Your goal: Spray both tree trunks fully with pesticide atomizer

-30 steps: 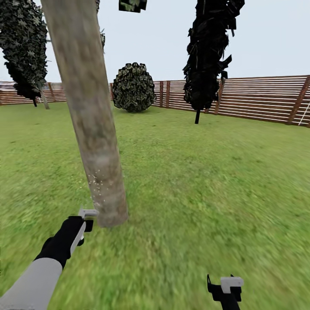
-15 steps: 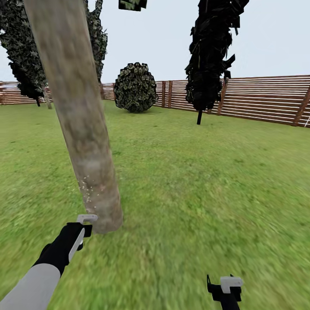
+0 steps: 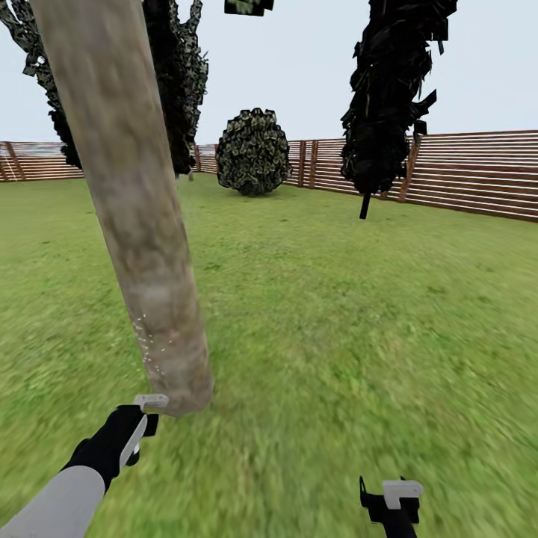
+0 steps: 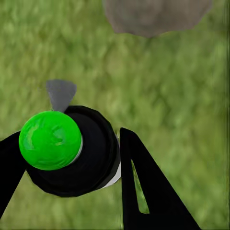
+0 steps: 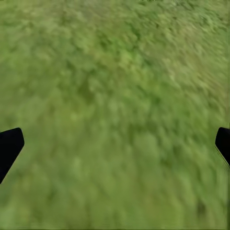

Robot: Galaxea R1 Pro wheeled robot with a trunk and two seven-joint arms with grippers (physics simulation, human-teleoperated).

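One tree trunk (image 3: 142,224), thick and mottled grey-tan, leans up from the grass just ahead of my left arm; its base (image 4: 155,17) lies in front of the left fingers. My left gripper (image 3: 144,415) is shut on the pesticide atomizer (image 4: 52,141), a black bottle with a bright green cap and a grey nozzle (image 4: 61,93) facing the trunk. Fine white specks (image 3: 149,347) float beside the trunk's lower part. My right gripper (image 3: 390,502) hangs low at the right, open, with nothing but grass (image 5: 115,120) between its fingertips.
The lawn (image 3: 351,321) spreads wide to the right and ahead. A round dark bush (image 3: 252,152) and a black cone-shaped tree (image 3: 392,97) stand far off before the brown slat fence (image 3: 478,175). More dark foliage (image 3: 175,82) rises behind the trunk.
The whole picture has shifted, with bush and black tree sliding right, so the camera moved. The left gripper sits slightly lower in the picture, still by the trunk's base. The right gripper is unchanged.
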